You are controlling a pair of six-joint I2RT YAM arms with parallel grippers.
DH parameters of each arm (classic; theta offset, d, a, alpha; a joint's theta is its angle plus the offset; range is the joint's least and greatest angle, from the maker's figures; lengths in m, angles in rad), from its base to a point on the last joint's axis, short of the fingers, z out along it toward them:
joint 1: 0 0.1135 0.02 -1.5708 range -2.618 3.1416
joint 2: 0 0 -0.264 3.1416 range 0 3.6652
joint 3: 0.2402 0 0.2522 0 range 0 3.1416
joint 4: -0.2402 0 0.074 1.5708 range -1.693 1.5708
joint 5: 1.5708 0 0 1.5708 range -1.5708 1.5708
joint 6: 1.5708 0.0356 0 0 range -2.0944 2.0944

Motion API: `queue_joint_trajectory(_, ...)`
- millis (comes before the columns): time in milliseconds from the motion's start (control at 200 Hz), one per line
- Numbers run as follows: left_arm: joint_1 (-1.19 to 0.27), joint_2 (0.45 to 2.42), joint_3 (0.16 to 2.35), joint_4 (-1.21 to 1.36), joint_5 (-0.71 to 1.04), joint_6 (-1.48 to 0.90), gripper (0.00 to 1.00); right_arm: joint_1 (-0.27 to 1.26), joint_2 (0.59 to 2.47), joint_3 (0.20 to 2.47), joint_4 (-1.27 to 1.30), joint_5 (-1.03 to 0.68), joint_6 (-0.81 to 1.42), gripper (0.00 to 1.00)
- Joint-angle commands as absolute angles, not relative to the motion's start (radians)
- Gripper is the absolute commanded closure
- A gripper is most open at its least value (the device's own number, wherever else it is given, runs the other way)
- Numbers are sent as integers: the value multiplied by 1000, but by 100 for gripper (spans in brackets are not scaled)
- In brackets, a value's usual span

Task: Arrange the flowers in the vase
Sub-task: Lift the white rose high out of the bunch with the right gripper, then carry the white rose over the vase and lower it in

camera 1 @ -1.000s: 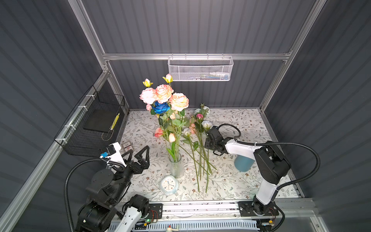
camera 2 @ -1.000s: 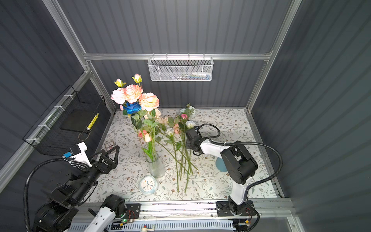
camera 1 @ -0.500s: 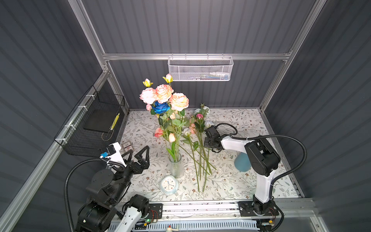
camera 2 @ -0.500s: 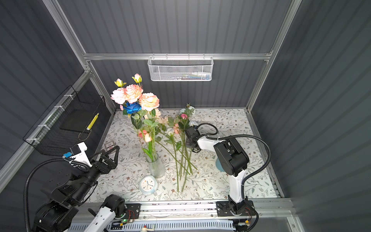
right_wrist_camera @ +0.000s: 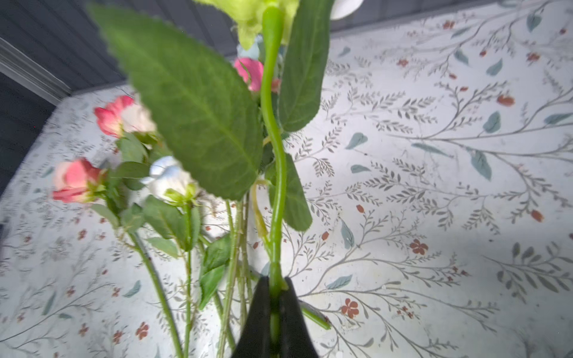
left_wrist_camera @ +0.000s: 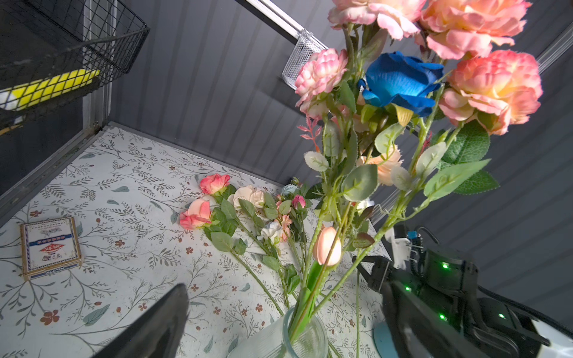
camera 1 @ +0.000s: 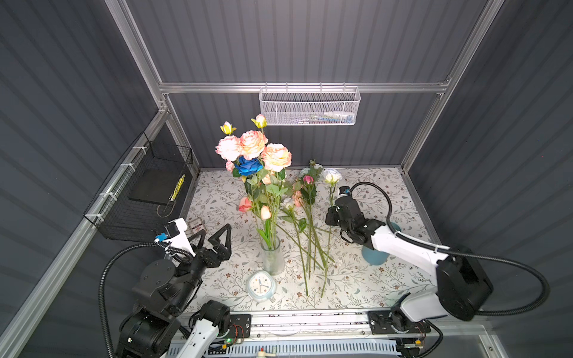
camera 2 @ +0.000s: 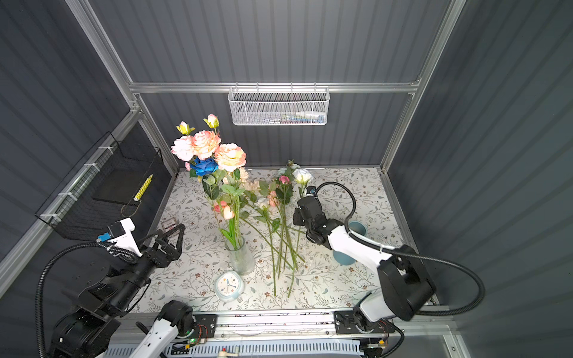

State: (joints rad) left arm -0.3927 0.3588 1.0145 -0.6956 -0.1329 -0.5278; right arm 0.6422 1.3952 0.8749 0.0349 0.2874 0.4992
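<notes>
The white rose (camera 1: 331, 177), rightmost of the loose flowers (camera 1: 305, 198) on the worktop (camera 1: 387, 279), is clamped below its leaves by the right end effector (right_wrist_camera: 273, 288). That probably frees its tail for the vase (camera 1: 273, 258). The left end effector (camera 1: 216, 237) hangs nearby, jaws apart.

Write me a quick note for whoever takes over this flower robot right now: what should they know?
Left gripper: wide open, empty, hovering left of the vase.
Right gripper: shut on the stem of a white rose.
Done: several tall blooms, the blue one among them, stand in the vase.
Left: put the white rose in, then the loose flowers lying on the tablecloth right of the vase.
</notes>
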Motion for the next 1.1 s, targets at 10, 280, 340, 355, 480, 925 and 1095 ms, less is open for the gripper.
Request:
queue_joint_trajectory(10, -391, 384, 1067, -678, -77, -492, 0, 695, 1258, 836, 61, 313, 442, 100)
queue_joint_trajectory(280, -391, 396, 1060, -663, -71, -496, 0, 918, 984, 871, 136, 352, 272, 100)
queue_joint_trajectory(340, -391, 396, 1055, -661, -74, -498, 0, 970, 961, 890, 194, 354, 234, 100)
queue_joint_trajectory(355, -391, 397, 1055, -661, -74, -499, 0, 984, 959, 895, 210, 353, 223, 100)
queue_joint_trajectory(480, -391, 405, 1057, -661, -80, -500, 0, 1109, 971, 947, 407, 351, 98, 100)
queue_joint_trajectory(925, -391, 428, 1069, -660, -75, -507, 0, 1287, 1326, 1191, 1068, 234, -298, 100)
queue_joint_trajectory(1095, -392, 428, 1075, -670, -72, -500, 0, 1287, 1421, 1257, 1092, 245, -364, 100)
